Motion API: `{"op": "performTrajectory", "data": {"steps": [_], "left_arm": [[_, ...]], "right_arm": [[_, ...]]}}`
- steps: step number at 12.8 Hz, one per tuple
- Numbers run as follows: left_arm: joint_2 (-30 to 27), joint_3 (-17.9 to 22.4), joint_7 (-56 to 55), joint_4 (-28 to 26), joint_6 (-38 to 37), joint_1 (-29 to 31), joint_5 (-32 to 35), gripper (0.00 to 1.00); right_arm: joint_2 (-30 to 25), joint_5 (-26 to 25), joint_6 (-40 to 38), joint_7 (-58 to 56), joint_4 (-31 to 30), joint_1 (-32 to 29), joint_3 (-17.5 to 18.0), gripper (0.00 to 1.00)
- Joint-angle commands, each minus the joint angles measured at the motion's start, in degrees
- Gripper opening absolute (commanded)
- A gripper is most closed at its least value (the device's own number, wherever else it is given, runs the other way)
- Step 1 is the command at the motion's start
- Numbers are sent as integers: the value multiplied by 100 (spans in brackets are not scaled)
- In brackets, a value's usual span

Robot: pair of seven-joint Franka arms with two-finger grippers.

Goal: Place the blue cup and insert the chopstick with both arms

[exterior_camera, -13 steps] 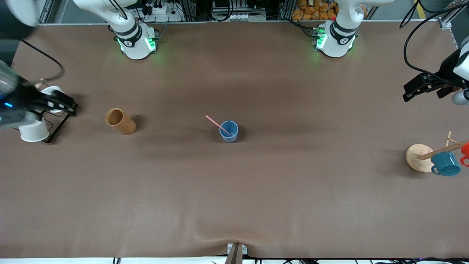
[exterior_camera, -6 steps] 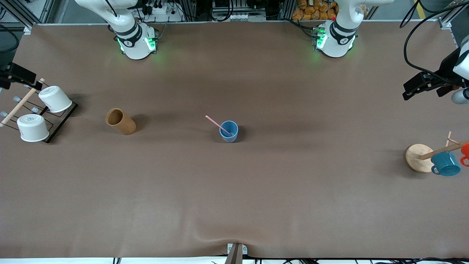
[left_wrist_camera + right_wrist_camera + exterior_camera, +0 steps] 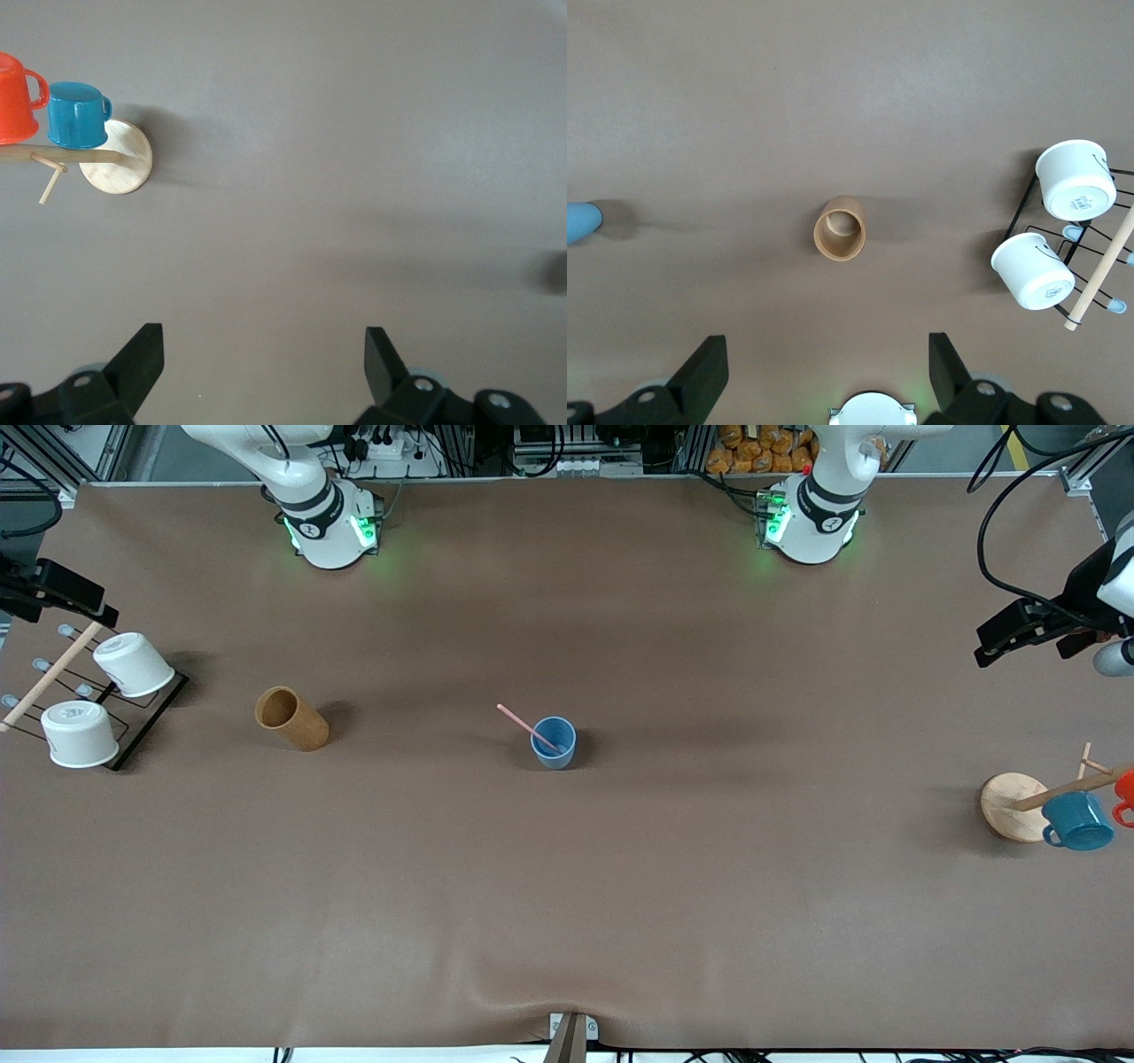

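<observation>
The blue cup [image 3: 554, 742] stands upright mid-table, and the pale-pink chopstick [image 3: 524, 725] leans inside it, its top tilted toward the right arm's end. The cup's edge also shows in the right wrist view [image 3: 579, 222]. My left gripper [image 3: 1010, 636] hangs over the left arm's end of the table, open and empty [image 3: 263, 354]. My right gripper [image 3: 60, 590] hangs over the table's edge at the right arm's end, above the white-cup rack, open and empty [image 3: 826, 367]. Both are well away from the cup.
A tan wooden cylinder [image 3: 291, 718] stands upright between the cup and a black wire rack [image 3: 142, 724] with two white cups [image 3: 80, 732]. At the left arm's end a wooden mug tree [image 3: 1014, 806] holds a teal mug [image 3: 1077, 820] and an orange mug [image 3: 1125, 793].
My right gripper has risen and drawn back from high over the white-cup rack to the table's edge. The left arm, the cup and the chopstick have not moved.
</observation>
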Motion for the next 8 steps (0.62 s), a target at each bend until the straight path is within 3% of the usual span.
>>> {"op": "performTrajectory", "data": {"steps": [1, 8], "left_arm": [[-11, 5, 110, 230, -92, 47, -64, 100], [-20, -21, 136, 231, -346, 30, -90, 100]], "right_arm": [[-236, 28, -97, 23, -16, -86, 64, 100], [-237, -209, -88, -293, -7, -34, 100, 100]]}}
